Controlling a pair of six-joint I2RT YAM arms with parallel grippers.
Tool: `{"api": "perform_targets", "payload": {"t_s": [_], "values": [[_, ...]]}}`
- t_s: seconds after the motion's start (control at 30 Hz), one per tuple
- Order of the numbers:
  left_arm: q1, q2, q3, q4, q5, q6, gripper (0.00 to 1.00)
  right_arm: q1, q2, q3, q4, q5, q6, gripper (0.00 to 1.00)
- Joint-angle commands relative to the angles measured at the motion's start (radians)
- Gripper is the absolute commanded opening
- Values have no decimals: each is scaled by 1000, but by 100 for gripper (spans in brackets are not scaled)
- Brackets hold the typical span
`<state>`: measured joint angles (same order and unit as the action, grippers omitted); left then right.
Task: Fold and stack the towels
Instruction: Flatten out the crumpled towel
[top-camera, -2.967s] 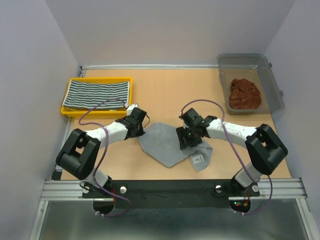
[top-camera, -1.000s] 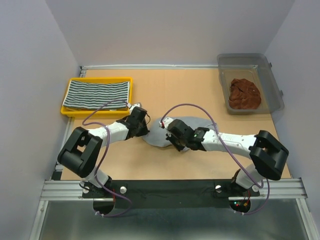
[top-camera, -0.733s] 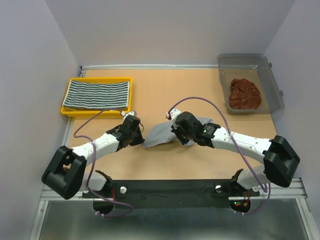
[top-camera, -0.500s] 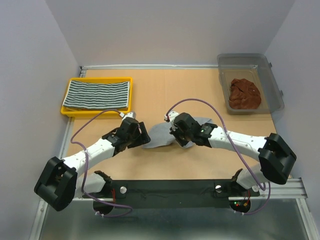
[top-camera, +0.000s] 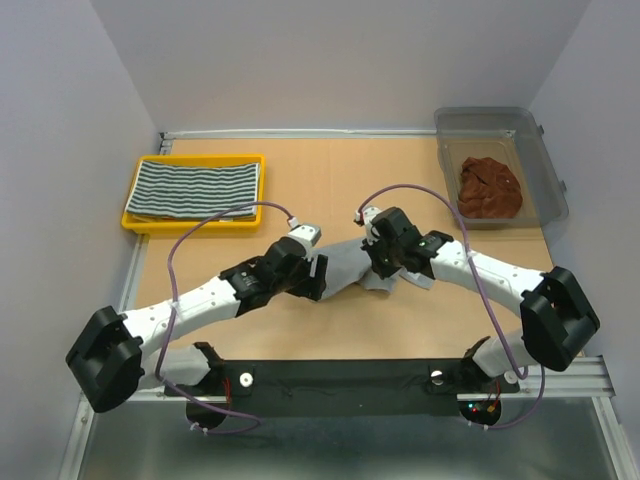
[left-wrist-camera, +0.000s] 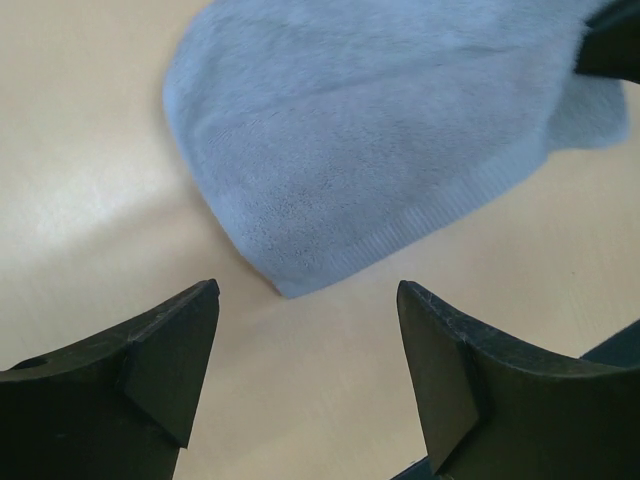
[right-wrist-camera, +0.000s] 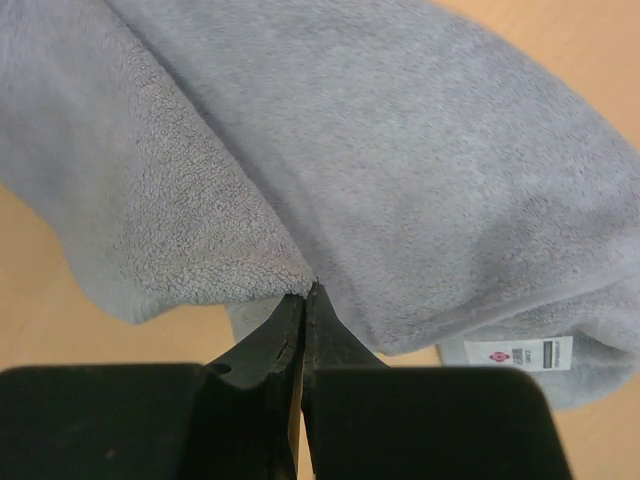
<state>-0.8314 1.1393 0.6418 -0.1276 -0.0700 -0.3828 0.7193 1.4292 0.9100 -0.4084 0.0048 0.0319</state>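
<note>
- The grey towel (top-camera: 350, 268) is lying in the middle of the surface (top-camera: 330, 180), between the two arms, bunched rather than flat; in the right wrist view one layer is draping over another, and a small label (right-wrist-camera: 515, 353) is showing at the lower right of the frame.
- The right pincer (top-camera: 385, 262) is gripping that towel; its fingers (right-wrist-camera: 270, 350) are meeting with no gap at the bottom centre of its wrist view, with a ridge of grey cloth caught between them; the hold is probably there so that an edge can be carried across for a fold.
- The left pincer (left-wrist-camera: 305, 300) is standing wide apart and holding nothing; a rounded corner of the towel is lying just beyond its tips, not touching them; it appears to be lining up to take that corner.
- The striped towel (top-camera: 195, 187) is sitting folded in the yellow tray (top-camera: 135, 220) at the upper left, likely the stacking place.
- The rust-brown towel (top-camera: 490, 187) is lying crumpled in the bin (top-camera: 545, 160) at the upper right, apparently waiting its turn.
</note>
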Motion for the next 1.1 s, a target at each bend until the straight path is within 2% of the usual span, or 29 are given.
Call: {"api": "perform_targets", "payload": {"t_s": [0.0, 0.13, 0.27, 0.4, 0.8, 0.97, 1.07], "values": [[-67, 49, 100, 43, -39, 186, 83, -67, -35, 66, -64, -63, -24, 0], [-156, 152, 199, 17, -108, 289, 83, -133, -18, 90, -72, -149, -24, 0], [-233, 287, 243, 11, -249, 415, 79, -182, 28, 138, -90, -178, -21, 1], [-291, 373, 266, -10, -289, 430, 74, -196, 54, 147, -90, -187, -23, 1], [-301, 549, 297, 23, -264, 354, 69, -198, 70, 119, -90, -212, -7, 1], [-269, 605, 320, 0, -183, 319, 67, -199, 70, 109, -89, -212, 3, 1], [-241, 635, 325, -26, -122, 302, 58, -199, 65, 99, -87, -203, 6, 1]]}}
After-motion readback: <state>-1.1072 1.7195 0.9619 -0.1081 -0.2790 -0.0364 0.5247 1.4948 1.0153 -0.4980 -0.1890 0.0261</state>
